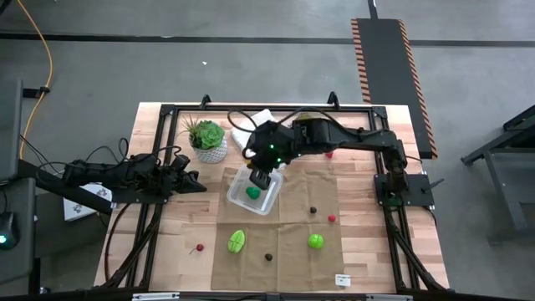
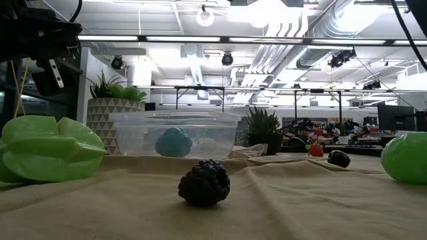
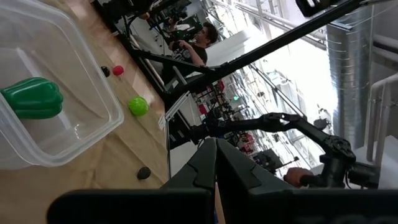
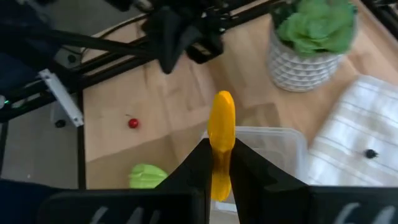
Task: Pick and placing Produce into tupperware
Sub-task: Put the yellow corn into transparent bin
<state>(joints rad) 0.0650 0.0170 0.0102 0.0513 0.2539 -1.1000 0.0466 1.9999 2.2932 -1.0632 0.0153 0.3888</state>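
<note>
My right gripper (image 1: 261, 176) hangs over the clear square tupperware (image 1: 253, 191) and is shut on a long yellow-orange produce piece (image 4: 221, 140). A green pepper (image 1: 252, 193) lies inside the tupperware, which rests flat on the tan cloth. Other produce lies loose on the cloth: a ribbed green fruit (image 1: 236, 242), a green apple (image 1: 315, 242), a dark berry (image 2: 204, 182), a small dark piece (image 1: 313, 211) and a red one (image 1: 332, 218). A cherry (image 1: 199, 248) sits on bare wood. My left gripper (image 1: 191, 181), shut, waits left of the tupperware. My right gripper pinches the yellow-orange piece between its two fingers (image 4: 200, 163), coming from above and pointing down. The fingers lie along the piece, whose free end (image 4: 222, 102) sticks out past the fingertips. It is lifted clear, above the tupperware's rim (image 4: 267, 132).
A potted plant in a white patterned pot (image 1: 206, 139) stands just left of the tupperware's far side, and a white striped cloth (image 4: 354, 140) lies behind it. Another red piece (image 1: 328, 154) sits by the right arm. The black frame rails (image 1: 159, 134) border the table.
</note>
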